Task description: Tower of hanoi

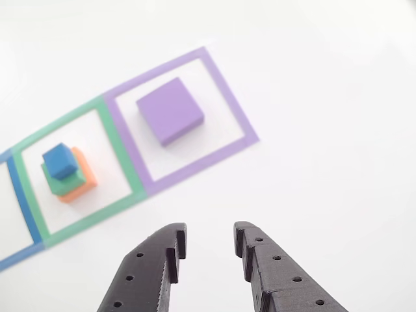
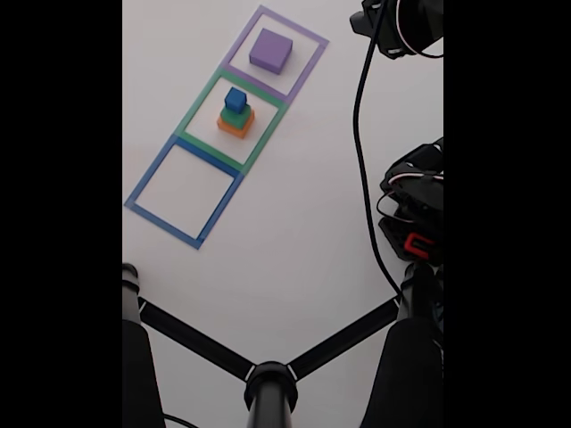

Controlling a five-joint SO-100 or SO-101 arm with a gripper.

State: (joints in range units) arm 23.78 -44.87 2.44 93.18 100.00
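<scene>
While my end effector (image 1: 208,250) hangs above the white table (image 1: 325,97) at the bottom of the other view, its two black toothed fingers (image 1: 166,250) stand apart with bare table between them, released and gripping nothing. Beyond the fingertips lies a row of tape squares. Nearest on the left of that view is a corner of the blue tape square (image 1: 19,208), which the fixed view shows as a blue outline (image 2: 147,189) with bare table inside it. Just past it, sharing an edge, the green tape square (image 1: 123,162) holds a stack of three blocks: the orange block (image 1: 83,185) at the bottom on the table, the green block (image 1: 62,183) on top of it, and the small blue cube (image 1: 60,160) on top of that, each turned slightly against the one below. Farther still, the purple tape square (image 1: 231,104) adjoins the green one, and the flat purple block (image 1: 170,110) lies alone inside it, clear of the tape on all sides. In the fixed view black tripod legs (image 2: 201,343) cross the bottom, and a cable (image 2: 361,160) runs down the right side.
</scene>
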